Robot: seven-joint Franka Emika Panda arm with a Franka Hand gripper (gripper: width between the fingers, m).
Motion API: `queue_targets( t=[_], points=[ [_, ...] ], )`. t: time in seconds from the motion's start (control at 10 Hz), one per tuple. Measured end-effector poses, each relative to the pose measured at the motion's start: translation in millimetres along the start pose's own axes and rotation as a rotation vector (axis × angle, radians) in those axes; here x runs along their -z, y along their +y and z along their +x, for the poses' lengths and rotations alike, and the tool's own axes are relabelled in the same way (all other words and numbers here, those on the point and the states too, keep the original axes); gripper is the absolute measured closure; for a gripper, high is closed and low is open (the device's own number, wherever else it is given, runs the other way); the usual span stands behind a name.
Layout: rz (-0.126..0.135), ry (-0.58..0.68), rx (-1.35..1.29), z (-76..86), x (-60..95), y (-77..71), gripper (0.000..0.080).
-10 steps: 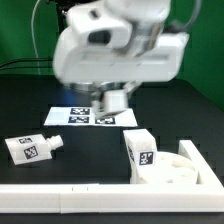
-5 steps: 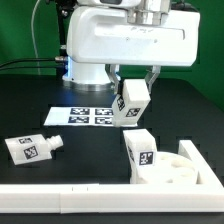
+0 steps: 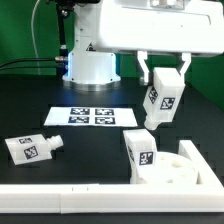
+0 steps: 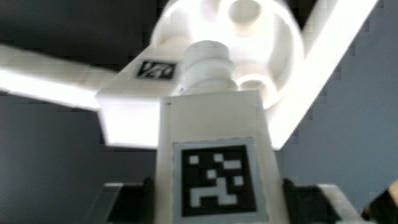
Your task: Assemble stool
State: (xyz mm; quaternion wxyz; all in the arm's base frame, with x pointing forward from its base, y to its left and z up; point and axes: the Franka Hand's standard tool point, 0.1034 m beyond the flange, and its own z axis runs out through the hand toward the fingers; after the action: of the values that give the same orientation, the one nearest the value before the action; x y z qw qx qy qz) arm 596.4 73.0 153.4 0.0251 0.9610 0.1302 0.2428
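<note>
My gripper (image 3: 163, 77) is shut on a white stool leg (image 3: 161, 103) with a black-and-white tag. It holds the leg tilted in the air above the round white seat (image 3: 178, 169), which lies at the exterior view's lower right. A second leg (image 3: 140, 150) stands upright in the seat. A third leg (image 3: 30, 148) lies on the table at the exterior view's left. In the wrist view the held leg (image 4: 215, 150) runs between my fingers (image 4: 128, 198), pointing at the seat (image 4: 294, 60) below.
The marker board (image 3: 92, 116) lies flat on the black table in the middle. A long white border rail (image 3: 70, 199) runs along the near edge. The arm's white base (image 3: 92, 60) stands behind the board.
My gripper has carried the leg from above the marker board toward the exterior view's right and a little higher. It is now above the seat. The other parts have not moved.
</note>
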Motion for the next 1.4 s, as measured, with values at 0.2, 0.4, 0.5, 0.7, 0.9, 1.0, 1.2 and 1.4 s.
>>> queue_targets(
  t=[0.2,0.4,0.5,0.7,0.9,1.0,1.2,1.4],
  points=[
    [-0.037,0.098,0.008,-5.3,-3.7,5.5,0.0464],
    [-0.024,0.171,-0.041,0.7,-21.3,-3.6,0.0464],
    [0.014,0.158,-0.078,6.6,-32.2,-23.7,0.0464],
    [0.022,0.151,-0.074,11.9,-34.3,-34.2,0.0464],
    [0.023,0.149,-0.074,11.0,-35.3,-34.5,0.0464],
    [0.022,0.148,-0.075,10.5,-35.7,-34.1,0.0464],
    [0.025,0.149,-0.095,2.1,-43.8,-26.5,0.0464],
    [0.056,0.137,-0.121,-3.8,-51.5,-26.1,0.0464]
  ],
)
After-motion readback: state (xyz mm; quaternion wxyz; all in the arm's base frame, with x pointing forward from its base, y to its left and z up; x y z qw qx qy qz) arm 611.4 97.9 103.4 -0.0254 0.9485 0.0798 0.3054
